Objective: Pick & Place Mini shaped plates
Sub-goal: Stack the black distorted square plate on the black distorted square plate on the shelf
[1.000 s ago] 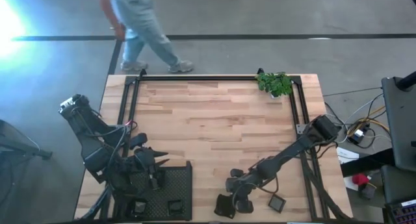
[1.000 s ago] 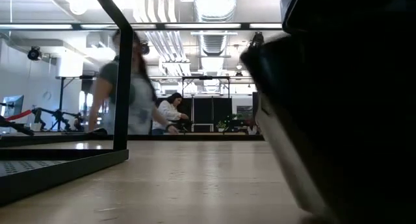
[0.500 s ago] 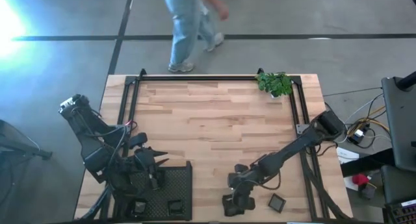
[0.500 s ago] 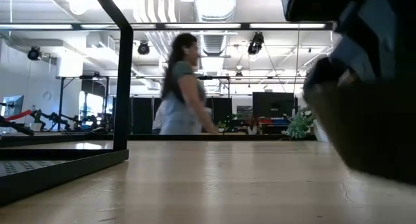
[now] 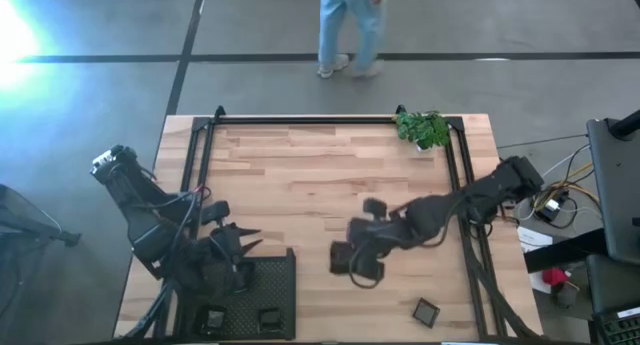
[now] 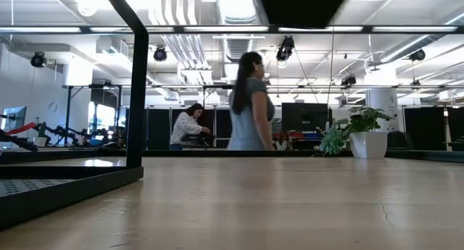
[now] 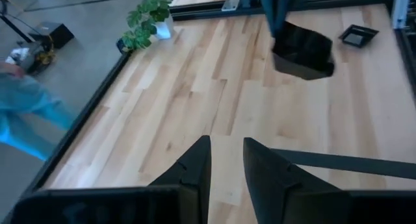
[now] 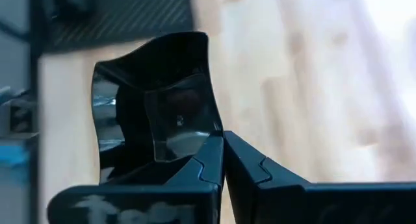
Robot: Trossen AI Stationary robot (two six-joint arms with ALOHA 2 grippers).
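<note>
The right arm stretches from the right side toward the middle, its right gripper (image 5: pixel 352 263) raised with jaws pinched shut on the rim of a small black plate (image 8: pixel 156 107). The left arm is folded at the near left, its left gripper (image 7: pixel 226 160) parted slightly.

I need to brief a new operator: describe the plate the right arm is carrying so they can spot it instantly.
Start at the wooden table seen from above and follow the right arm in from the right edge. At its tip, the right gripper is shut on a glossy black wavy-edged plate, above the table near the middle. The other loose plate is small, square and lies flat, untouched, near the front edge.
</note>
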